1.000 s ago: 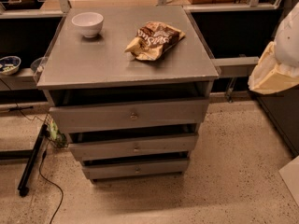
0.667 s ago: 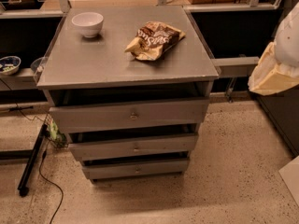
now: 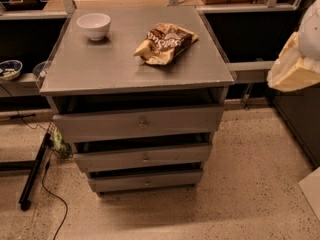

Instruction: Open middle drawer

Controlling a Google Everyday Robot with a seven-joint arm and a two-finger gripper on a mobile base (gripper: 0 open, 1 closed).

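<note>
Currently: task not started. Cabinet point(image 3: 125, 69) stands in mid view w/ three grey drawers stacked. Middle drawer point(image 3: 115, 160) sits between top drawer point(image 3: 100, 126) and bottom drawer point(image 3: 120, 182). It looks pushed in, w/ a dark gap above its front. Its knob point(image 3: 146, 159) is small, round, at centre.

My gripper point(image 3: 295, 59) is the pale bulk at the right edge, abt level w/ the cabinet top, well apart from all drawers. Open or closed: can't tell from here.

On top: white bowl point(image 3: 94, 24) at back left, snack bag point(image 3: 165, 43) nr centre-right. A cable point(image 3: 50, 194) trails on the floor point(image 3: 250, 184) to the left of the cabinet.

Risks, my read:
- Wrong knob. Three knobs line up vertically and close together; a small height error lands me on top or bottom drawer.
- Top drawer's front appears to jut fwd over the middle one, so coming in from above could knock it. Better to approach low and level.
- Knob is tiny, so a shallow or off-centre grip prob slips off mid-pull.
- A skewed pull could bind the drawer. If it sticks, the whole cabinet may drag and the bowl and bag shift.
- The cable is a snag for the base if I swing left.
</note>
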